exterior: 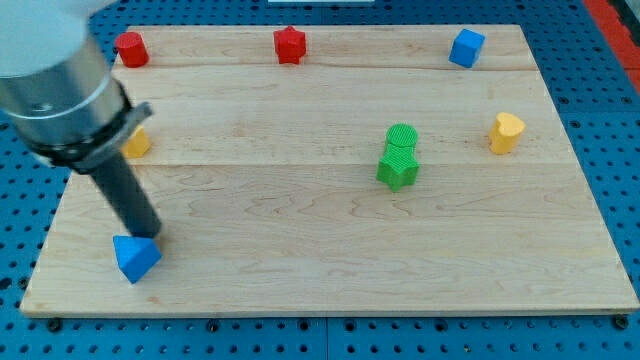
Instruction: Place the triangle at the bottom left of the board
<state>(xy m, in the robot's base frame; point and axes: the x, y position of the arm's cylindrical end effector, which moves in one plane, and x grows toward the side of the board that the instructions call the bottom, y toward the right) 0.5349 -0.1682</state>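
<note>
Touching blue triangle [136, 256] at board [330, 280] bottom left: my tip [152, 238]; no claw on rod.

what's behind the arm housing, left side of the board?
A yellow block pokes out from behind the arm; most of it is covered, so its shape cannot be told. My tip sits against the blue triangle on its upper side.

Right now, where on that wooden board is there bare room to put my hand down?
The widest bare patch lies along the view's bottom, between the blue triangle and the board's right edge. The middle, left of the two touching green blocks, is bare too. My tip crowds the triangle.
</note>
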